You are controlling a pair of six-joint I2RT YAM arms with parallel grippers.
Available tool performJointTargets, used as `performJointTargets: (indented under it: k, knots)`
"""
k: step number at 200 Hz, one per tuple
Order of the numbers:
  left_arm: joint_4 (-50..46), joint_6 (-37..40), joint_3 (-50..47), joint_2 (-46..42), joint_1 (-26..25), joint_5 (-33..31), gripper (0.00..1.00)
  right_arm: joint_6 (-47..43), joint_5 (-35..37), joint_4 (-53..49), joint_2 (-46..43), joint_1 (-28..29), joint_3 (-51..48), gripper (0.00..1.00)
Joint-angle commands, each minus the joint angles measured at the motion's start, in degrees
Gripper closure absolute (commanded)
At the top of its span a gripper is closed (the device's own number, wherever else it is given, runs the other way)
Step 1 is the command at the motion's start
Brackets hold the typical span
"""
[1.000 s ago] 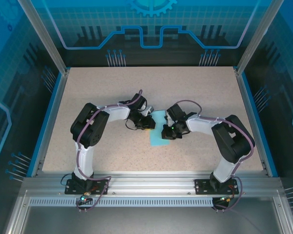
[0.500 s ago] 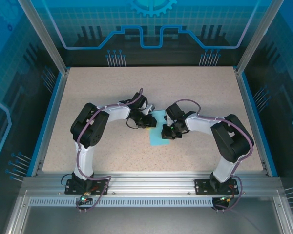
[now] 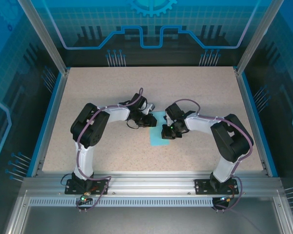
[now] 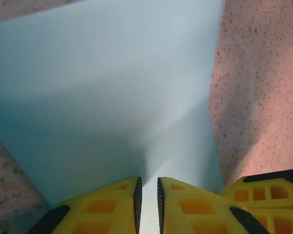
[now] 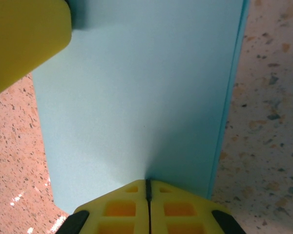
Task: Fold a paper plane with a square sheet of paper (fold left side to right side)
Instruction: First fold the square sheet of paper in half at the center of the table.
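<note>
The square sheet of paper (image 3: 159,137) lies folded into a narrow light-blue strip at the table's middle. In the right wrist view the paper (image 5: 136,97) shows a doubled edge along its right side. My left gripper (image 3: 151,121) is at the strip's left edge, its tips (image 4: 149,181) down on the paper (image 4: 112,87) with the jaws a narrow slit apart and nothing pinched. My right gripper (image 3: 167,132) rests on the strip's right side, jaws shut (image 5: 148,182) and pressing on the sheet. A left finger (image 5: 24,39) shows at the strip's left edge.
The speckled tabletop (image 3: 107,92) is ringed by a blue rim and aluminium frame posts (image 3: 43,36). Both arms bend inward over the centre; the rail with their bases (image 3: 151,187) runs along the near edge.
My left gripper has slid a little farther along the strip's left edge toward its far corner. The right gripper and the paper have stayed almost still.
</note>
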Motion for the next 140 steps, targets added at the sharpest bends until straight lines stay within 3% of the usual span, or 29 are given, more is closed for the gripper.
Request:
performJointTargets:
  k: [1, 57, 140]
  knots:
    - [2.3, 1.2, -2.9, 1.4, 0.6, -2.2, 0.8, -1.1, 6.3, -5.6, 3.0, 0.2, -1.3, 0.92]
    - [3.6, 0.6, -3.2, 1.2, 2.9, -4.6, 0.8, -1.4, 6.9, -5.9, 3.2, -0.2, -2.1, 0.93]
    - [0.2, 0.8, 5.0, 4.8, 6.6, -7.6, 0.8, -1.7, 6.9, -5.8, 3.2, -0.8, -3.0, 0.93]
